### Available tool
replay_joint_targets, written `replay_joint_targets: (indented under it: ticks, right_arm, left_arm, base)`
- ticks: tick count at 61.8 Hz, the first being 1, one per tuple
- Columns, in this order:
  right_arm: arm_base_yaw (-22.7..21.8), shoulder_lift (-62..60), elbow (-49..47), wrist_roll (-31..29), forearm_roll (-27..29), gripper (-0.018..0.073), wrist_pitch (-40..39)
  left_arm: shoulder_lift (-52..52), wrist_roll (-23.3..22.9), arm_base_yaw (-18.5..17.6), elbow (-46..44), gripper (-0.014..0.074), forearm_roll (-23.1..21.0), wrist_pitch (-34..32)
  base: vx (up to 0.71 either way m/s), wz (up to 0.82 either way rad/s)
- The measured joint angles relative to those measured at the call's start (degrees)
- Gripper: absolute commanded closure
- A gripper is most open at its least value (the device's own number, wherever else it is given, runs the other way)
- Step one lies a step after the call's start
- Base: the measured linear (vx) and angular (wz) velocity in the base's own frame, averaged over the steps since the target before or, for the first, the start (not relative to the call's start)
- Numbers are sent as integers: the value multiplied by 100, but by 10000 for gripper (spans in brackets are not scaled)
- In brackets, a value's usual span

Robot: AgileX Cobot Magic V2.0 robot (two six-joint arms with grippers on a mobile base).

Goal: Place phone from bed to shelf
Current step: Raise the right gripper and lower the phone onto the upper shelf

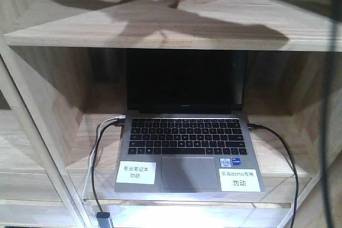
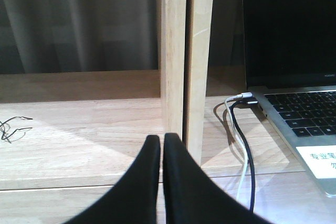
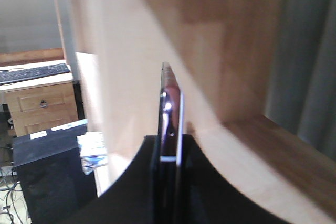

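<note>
Shelf (image 1: 160, 30): pale wood, thick planks, visible grain; top plank crossed by dark shadows in the front view.

Middle compartment, front view: grey laptop (image 1: 184, 148), lid open, screen black, keyboard toward the near edge. White label (image 1: 137, 173) on the left palm rest, second white label (image 1: 240, 180) on the right palm rest, both printed with characters. Black cable (image 1: 95, 158) plugged at the left side, running down over the near edge; another black cable (image 1: 283, 153) from the right side, likewise dropping forward.

Left gripper (image 2: 161, 142): two black fingers pressed together, tips touching, nothing between them. Positioned near the front edge of a shelf plank, just before a pair of upright wooden posts (image 2: 186, 61). Laptop to the right of the posts, a white cable (image 2: 236, 129) and a black one alongside. Thin dark wire (image 2: 13, 128) lying far left on the plank.

Right gripper (image 3: 169, 145): black fingers clamped on the phone (image 3: 170, 116), held edge-on and upright, glossy dark slab with a metallic rim. Phone close before a blurred pale wood panel, above a lower plank at right. Not resting on any shelf surface, as far as visible.

Background left, right wrist view: black keyboard (image 3: 31, 73) on a wooden cabinet (image 3: 39, 106), black box (image 3: 47, 166) nearer.

Bed: outside all views.
</note>
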Motion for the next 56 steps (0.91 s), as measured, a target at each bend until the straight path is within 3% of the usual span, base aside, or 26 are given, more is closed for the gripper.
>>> replay_joint_targets:
  ticks: [19,56]
  right_arm:
    - [640,1000,-634,55,-394,561,-673]
    - [654,1838,-664,90,-601,561,-1339]
  left_arm:
    - [0,0,0,0,596,0,0]
    - [0,0,0,0,596,0,0]
  base:
    - [0,0]
    - [0,0]
